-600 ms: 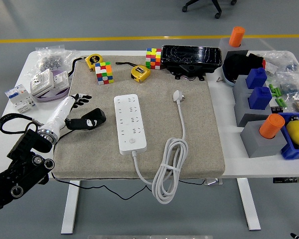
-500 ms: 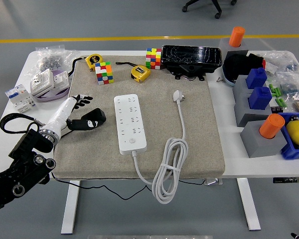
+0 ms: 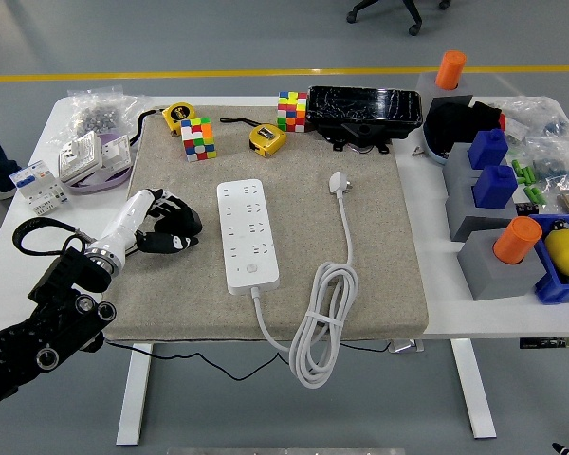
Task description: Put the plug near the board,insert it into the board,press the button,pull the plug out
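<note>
A white power strip (image 3: 247, 234) lies lengthwise in the middle of the beige mat (image 3: 379, 265), its button (image 3: 253, 270) near the close end. The white plug (image 3: 338, 182) rests on the mat to the right of the strip, a hand's width away. Its cable runs down to a tied coil (image 3: 318, 327) at the mat's front edge. My left hand (image 3: 171, 213) is over the mat just left of the strip, black fingers closing around a small black object (image 3: 166, 243). The right arm is out of view.
Two colour cubes (image 3: 197, 138) (image 3: 291, 110), two yellow tape measures (image 3: 267, 138) and a black case (image 3: 365, 114) line the mat's far edge. Socket parts and bags (image 3: 85, 152) lie at the left. Blue and grey blocks with orange cylinders (image 3: 512, 242) fill the right side.
My left hand has moved right and slightly nearer, toward the power strip, and now covers part of the small black object. The plug, cable and strip have not moved.
</note>
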Tool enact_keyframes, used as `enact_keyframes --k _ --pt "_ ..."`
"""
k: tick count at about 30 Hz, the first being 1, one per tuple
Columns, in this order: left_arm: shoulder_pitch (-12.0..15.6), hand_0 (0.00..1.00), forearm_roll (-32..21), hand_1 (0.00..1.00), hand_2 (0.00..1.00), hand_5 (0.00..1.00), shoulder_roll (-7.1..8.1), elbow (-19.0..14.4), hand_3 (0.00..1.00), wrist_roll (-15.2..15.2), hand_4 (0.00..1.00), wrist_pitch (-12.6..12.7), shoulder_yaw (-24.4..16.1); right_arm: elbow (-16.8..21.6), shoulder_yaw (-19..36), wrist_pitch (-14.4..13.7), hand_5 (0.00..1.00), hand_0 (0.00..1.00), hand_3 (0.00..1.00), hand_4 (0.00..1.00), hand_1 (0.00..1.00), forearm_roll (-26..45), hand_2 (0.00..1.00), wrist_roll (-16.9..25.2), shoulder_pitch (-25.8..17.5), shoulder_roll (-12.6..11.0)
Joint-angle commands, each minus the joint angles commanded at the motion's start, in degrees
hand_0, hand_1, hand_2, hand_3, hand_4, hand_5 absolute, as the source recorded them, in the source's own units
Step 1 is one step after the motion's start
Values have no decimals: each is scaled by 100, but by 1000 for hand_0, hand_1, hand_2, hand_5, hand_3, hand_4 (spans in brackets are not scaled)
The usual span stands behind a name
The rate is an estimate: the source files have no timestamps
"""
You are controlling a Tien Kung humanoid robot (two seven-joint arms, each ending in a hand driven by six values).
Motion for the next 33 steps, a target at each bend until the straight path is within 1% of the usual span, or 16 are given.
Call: enact_keyframes --k 5,6,11,12,13,17,18,22,27,29,33 --pt "13 515 -91 498 546 26 -19 5 549 -9 791 13 3 0 4 -2 517 673 568 920 676 -4 671 1 -21 -11" --pt "29 436 -108 461 527 2 -23 -6 548 12 695 -5 -3 1 5 -2 517 670 567 920 675 -5 670 3 -33 -8" --pt "115 436 -27 461 527 2 -19 -104 548 85 695 -70 -36 -1 17 -2 517 670 567 920 675 -10 670 5 -89 16" --pt "125 425 0 457 522 2 -15 -136 545 70 668 -69 -40 -3 22 -3 517 672 568 920 676 -9 670 5 -97 25" --pt "124 425 15 457 522 2 -11 -160 545 55 668 -75 -36 -5 28 -2 517 672 568 920 676 -8 670 5 -102 31" --pt "38 425 -47 457 522 2 64 -300 545 -205 668 -123 81 -5 48 -1 517 672 568 920 676 -3 670 4 -124 55" --pt "6 443 -80 455 517 2 82 -335 542 -311 662 -156 97 -5 55 -3 516 673 567 920 677 -2 670 5 -128 59" --pt "-74 443 -145 455 517 2 115 -421 542 -541 662 -333 72 2 69 -4 516 673 567 920 677 1 670 6 -133 65" --pt "-168 455 -138 458 516 2 132 -521 542 -625 660 -470 109 -6 15 1 516 670 567 920 676 22 669 0 -64 44" --pt "-228 455 -116 458 516 2 153 -541 542 -689 660 -581 164 3 1 -3 516 670 567 920 676 21 669 4 -38 14" --pt "-281 468 -72 471 522 2 166 -496 546 -664 670 -671 225 4 20 -7 516 671 566 919 676 17 670 3 -53 4"
